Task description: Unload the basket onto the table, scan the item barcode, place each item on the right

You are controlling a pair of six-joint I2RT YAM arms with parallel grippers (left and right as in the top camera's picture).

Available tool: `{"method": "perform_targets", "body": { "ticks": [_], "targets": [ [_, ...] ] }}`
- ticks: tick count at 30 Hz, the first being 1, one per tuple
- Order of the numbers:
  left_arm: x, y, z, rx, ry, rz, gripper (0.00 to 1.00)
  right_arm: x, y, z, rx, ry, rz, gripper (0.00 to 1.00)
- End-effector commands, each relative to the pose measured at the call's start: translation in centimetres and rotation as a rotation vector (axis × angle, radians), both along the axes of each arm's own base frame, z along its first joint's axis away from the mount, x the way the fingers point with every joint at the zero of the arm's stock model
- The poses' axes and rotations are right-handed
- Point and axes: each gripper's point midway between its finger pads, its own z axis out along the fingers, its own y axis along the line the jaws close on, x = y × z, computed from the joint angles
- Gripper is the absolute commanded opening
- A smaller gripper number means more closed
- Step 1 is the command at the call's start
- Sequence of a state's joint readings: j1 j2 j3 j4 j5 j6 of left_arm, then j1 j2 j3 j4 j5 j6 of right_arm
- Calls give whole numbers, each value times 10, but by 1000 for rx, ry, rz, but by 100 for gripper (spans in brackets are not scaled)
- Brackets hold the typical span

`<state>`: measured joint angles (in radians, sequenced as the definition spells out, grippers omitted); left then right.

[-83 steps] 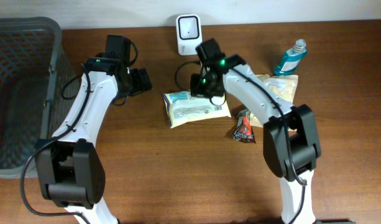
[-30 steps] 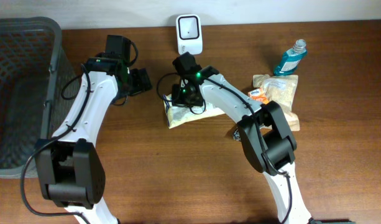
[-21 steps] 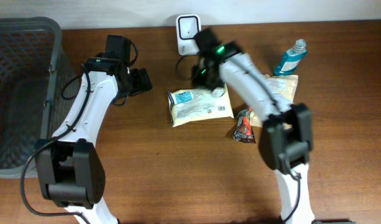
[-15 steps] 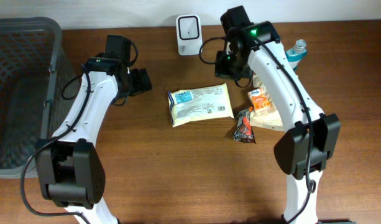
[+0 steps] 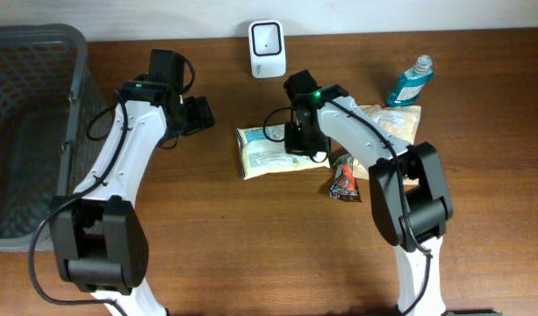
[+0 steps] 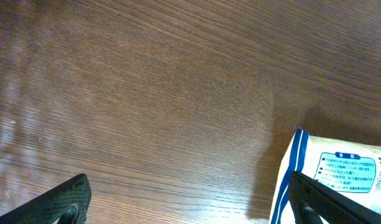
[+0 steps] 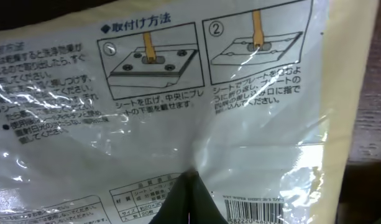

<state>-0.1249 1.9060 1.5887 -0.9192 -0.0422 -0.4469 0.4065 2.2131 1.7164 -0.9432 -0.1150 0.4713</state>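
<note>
Cream plastic packet (image 5: 269, 151), printed in Japanese under 取付け方法 with two numbered diagrams, lies on the table (image 5: 216, 246) before the white scanner (image 5: 267, 38), the right gripper (image 5: 297, 140) closed right over it, the left gripper (image 5: 198, 114) spread wide beside its edge, with a red wrapper (image 5: 343, 180) and blue bottle (image 5: 409, 82) farther right.

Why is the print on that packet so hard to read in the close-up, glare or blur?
Right wrist view: mostly glare, white spots on the packet touch the print at its left. Left wrist view: no glare on it, just a shadow on the table beside it. Overhead view: evenly lit, but the print is small and blurred.
</note>
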Motion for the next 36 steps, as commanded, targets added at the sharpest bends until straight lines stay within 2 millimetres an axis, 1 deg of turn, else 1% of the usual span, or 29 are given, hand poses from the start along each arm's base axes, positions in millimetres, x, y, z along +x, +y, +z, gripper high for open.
{"method": "perform_targets", "body": {
  "ticks": [1, 4, 7, 9, 10, 11, 12, 13, 14, 16, 17, 18, 19, 20, 21, 22, 23, 24, 25, 26, 27, 29, 31, 33, 36],
  "targets": [
    [0, 2, -5, 4, 12, 15, 99, 4, -6, 21, 8, -4, -31, 4],
    [-1, 2, -5, 4, 12, 15, 99, 14, -18, 62, -1, -44, -59, 4],
    [0, 2, -5, 4, 12, 15, 99, 25, -37, 115, -18, -108, -62, 5],
    [-1, 2, -5, 4, 12, 15, 99, 28, -53, 145, -18, -136, -62, 14],
    [0, 2, -5, 4, 12, 15, 99, 28, -64, 160, -19, -142, -72, 15],
    [-1, 2, -5, 4, 12, 15, 99, 27, -74, 169, -21, -142, -89, 16],
    [1, 2, -5, 1, 7, 17, 99, 24, -82, 177, -23, -138, -106, 22],
    [3, 1, -4, 0, -5, 19, 99, 19, -93, 186, -25, -122, -128, 38],
    [7, 1, -3, -2, -19, 19, 99, 10, -104, 192, -34, -93, -148, 38],
    [7, 1, -3, -2, -22, 19, 99, -4, -117, 198, -46, -57, -161, 38],
    [8, 1, -3, -2, -22, 19, 99, -6, -120, 201, -49, -57, -147, 39],
    [7, -1, -3, -10, -21, 16, 99, -7, -123, 204, -53, -69, -115, 44],
    [5, -16, -3, -94, -9, -14, 99, -6, -123, 204, -55, -73, -98, 61],
    [3, -28, -2, -159, 0, -38, 99, -6, -123, 204, -57, -75, -83, 84],
    [-1, -49, 2, -279, 15, -82, 99, -6, -125, 203, -69, -79, -62, 99],
    [-3, -60, 5, -341, 24, -105, 99, -5, -128, 203, -89, -83, -59, 99],
    [-9, -80, 7, -426, 45, -152, 99, -1, -141, 203, -162, -102, -70, 99],
    [-14, -92, 7, -454, 57, -214, 99, 4, -153, 205, -228, -127, -84, 99],
    [-19, -100, 5, -450, 66, -264, 99, 8, -160, 206, -265, -149, -96, 99],
    [-26, -111, -3, -431, 87, -329, 99, 16, -169, 209, -296, -183, -114, 99],
    [-30, -118, -9, -426, 109, -357, 99, 20, -172, 210, -300, -199, -123, 99],
    [-40, -135, -24, -421, 163, -389, 99, 23, -178, 211, -293, -207, -144, 99],
    [-46, -144, -39, -416, 201, -405, 99, 23, -184, 210, -295, -202, -157, 99],
    [-49, -147, -52, -405, 235, -408, 99, 23, -186, 210, -295, -201, -162, 99],
    [-50, -141, -71, -357, 271, -392, 99, 23, -188, 210, -296, -200, -165, 99]
  ]
}}
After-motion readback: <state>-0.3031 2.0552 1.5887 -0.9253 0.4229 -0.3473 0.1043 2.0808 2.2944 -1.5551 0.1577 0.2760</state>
